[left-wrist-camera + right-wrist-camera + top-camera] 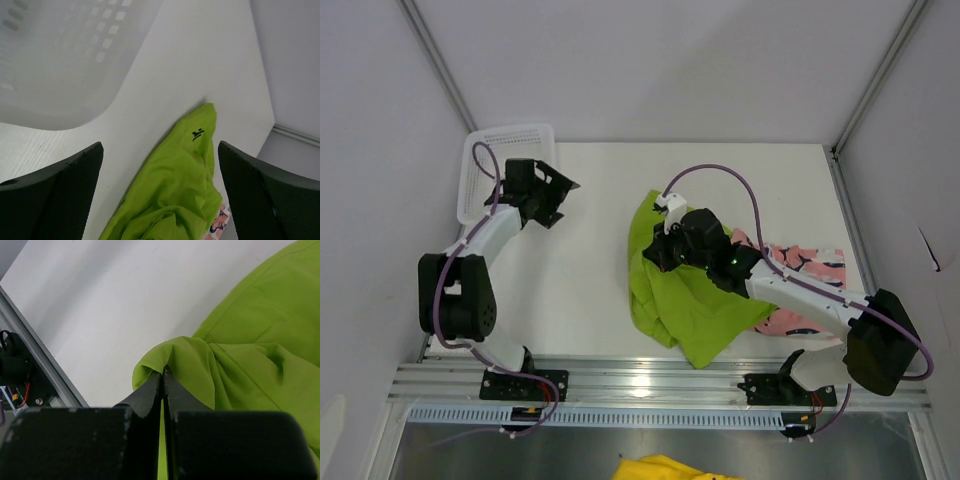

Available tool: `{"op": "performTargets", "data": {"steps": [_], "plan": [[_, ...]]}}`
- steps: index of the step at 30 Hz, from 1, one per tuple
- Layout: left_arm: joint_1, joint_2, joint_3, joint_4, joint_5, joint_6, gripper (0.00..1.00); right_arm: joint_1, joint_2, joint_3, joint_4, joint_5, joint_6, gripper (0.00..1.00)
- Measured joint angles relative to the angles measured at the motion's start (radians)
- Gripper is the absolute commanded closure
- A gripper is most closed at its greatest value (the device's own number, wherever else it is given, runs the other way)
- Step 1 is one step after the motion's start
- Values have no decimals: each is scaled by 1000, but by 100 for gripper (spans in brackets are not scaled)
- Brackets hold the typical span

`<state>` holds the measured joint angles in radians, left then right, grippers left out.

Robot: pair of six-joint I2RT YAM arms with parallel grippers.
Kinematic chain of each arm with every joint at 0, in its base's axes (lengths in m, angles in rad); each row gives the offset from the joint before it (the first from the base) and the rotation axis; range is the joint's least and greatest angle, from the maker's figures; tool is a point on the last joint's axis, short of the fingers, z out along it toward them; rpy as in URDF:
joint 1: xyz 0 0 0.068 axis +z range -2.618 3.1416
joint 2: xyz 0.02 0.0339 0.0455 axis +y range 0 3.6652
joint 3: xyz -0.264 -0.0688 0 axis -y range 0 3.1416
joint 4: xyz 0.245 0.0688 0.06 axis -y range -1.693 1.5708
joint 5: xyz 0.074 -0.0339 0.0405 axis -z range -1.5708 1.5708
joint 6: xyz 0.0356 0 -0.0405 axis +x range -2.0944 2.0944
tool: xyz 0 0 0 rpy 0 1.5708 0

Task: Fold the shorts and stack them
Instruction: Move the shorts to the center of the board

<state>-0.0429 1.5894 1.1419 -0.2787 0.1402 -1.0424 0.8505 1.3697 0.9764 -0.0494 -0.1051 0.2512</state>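
Note:
The lime green shorts (685,300) lie crumpled in the middle of the table. They partly cover the pink printed shorts (805,265), which lie to their right under my right arm. My right gripper (658,250) is shut on a fold of the green shorts (240,340) at their left side, and the cloth bunches over the closed fingertips (163,371). My left gripper (558,193) hangs open beside the basket, apart from the clothes. In its view the green shorts (185,180) show between its fingers (160,146), with a corner of the pink shorts (218,222) below.
A white mesh basket (510,135) stands at the back left corner, right next to my left gripper, and shows blurred close up (60,65). Grey walls close in the table. A metal rail (660,380) runs along the front edge. Something yellow (665,468) lies below it.

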Motion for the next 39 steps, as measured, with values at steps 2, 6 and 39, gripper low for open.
{"op": "performTargets", "data": {"steps": [2,6,39], "plan": [[-9,54,25,-17,-19,-14,2,-17,0,-34,40,-15,0,100],[-10,183,151,-85,-61,-12,2,-52,2,-99,109,-55,2,100],[-76,-826,-91,-222,-321,241,1,327,-111,354,-186,-25,-37,100]]}}
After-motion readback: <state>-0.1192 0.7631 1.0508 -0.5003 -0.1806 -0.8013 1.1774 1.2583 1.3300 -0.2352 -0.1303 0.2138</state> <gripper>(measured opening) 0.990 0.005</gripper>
